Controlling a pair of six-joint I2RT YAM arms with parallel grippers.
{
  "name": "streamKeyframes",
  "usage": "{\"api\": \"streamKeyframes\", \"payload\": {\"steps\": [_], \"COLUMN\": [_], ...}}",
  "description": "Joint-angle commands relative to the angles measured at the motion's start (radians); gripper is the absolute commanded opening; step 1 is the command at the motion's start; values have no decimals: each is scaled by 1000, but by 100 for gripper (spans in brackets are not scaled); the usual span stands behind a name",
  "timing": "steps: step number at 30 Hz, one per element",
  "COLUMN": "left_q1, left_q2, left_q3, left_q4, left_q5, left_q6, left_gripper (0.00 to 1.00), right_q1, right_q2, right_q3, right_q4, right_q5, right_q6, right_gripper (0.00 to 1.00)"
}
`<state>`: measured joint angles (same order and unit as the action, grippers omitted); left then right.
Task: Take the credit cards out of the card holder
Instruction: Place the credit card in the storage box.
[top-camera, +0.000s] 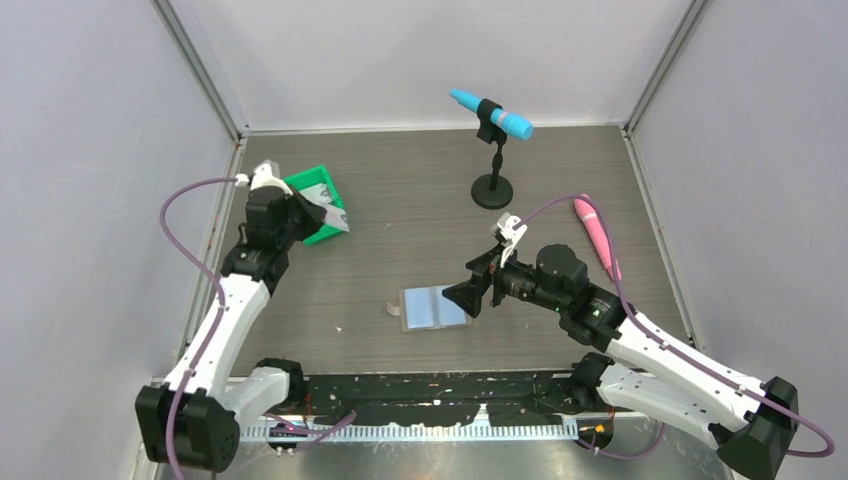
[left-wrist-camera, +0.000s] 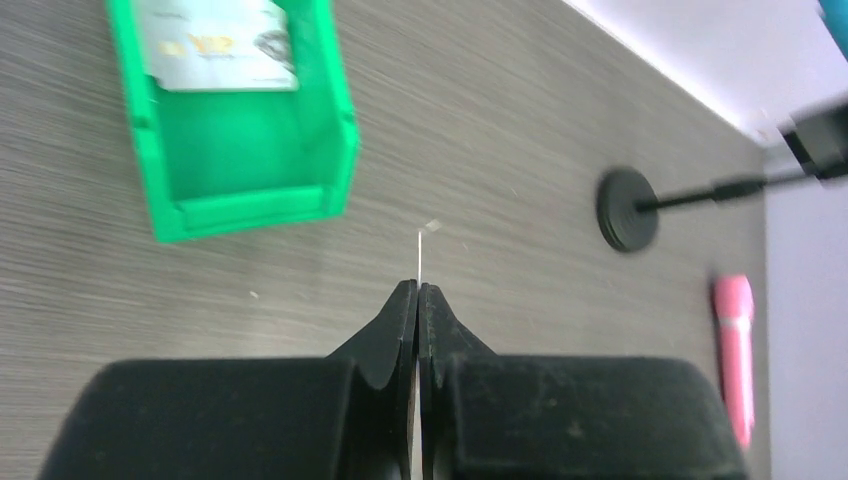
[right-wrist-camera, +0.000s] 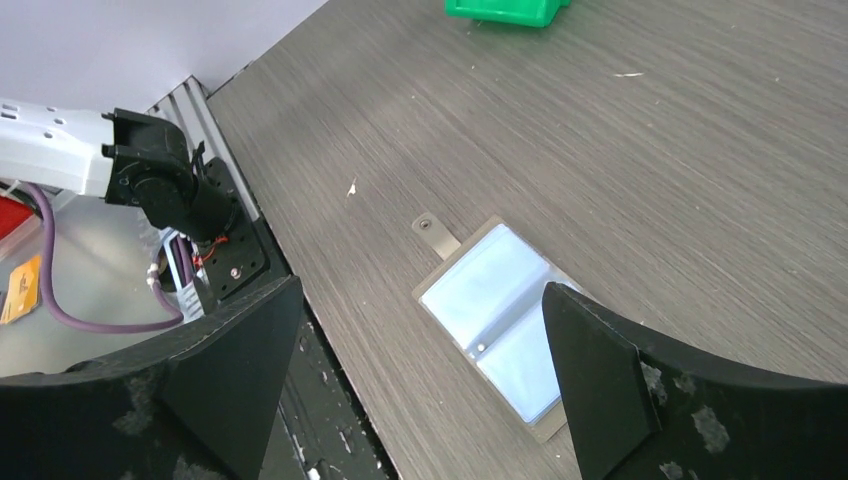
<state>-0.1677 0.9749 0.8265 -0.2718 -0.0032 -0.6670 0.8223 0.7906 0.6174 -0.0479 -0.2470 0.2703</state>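
The card holder (top-camera: 435, 308) lies open on the table with its pale blue pockets up and its grey tab to the left. It also shows in the right wrist view (right-wrist-camera: 495, 320). My right gripper (top-camera: 472, 296) is open and empty, just right of the holder and above it (right-wrist-camera: 422, 290). My left gripper (top-camera: 312, 212) is shut on a thin whitish credit card (top-camera: 333, 215), beside the green bin (top-camera: 318, 185). In the left wrist view the gripper (left-wrist-camera: 417, 290) holds that card (left-wrist-camera: 419, 255) edge-on. Another credit card (left-wrist-camera: 215, 45) lies inside the bin (left-wrist-camera: 250, 160).
A blue microphone on a black stand (top-camera: 492, 150) is at the back middle, its round base (left-wrist-camera: 627, 208) also in the left wrist view. A pink microphone (top-camera: 597, 235) lies at the right. Grey walls enclose the table on three sides.
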Motion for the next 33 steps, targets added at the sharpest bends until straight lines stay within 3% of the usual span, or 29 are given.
{"api": "streamKeyframes", "payload": {"steps": [1, 4, 10, 18, 33], "left_q1": [92, 158, 256, 262, 263], "left_q2": [76, 144, 302, 484, 701], "left_q3": [65, 59, 130, 166, 275], "left_q4": [136, 256, 298, 442, 454], "left_q5": [-139, -94, -28, -18, -22], "left_q6": [-58, -84, -101, -133, -137], "left_gripper": [0, 0, 0, 0, 0], "right_q1": [2, 2, 2, 1, -3], "right_q2": [-33, -34, -11, 15, 92], "right_q3": [-16, -19, -26, -17, 43], "right_q4": [70, 97, 120, 122, 98], "right_q5": [63, 63, 31, 46, 90], "right_q6": [31, 51, 89, 70, 38], "right_gripper": [99, 99, 99, 99, 99]}}
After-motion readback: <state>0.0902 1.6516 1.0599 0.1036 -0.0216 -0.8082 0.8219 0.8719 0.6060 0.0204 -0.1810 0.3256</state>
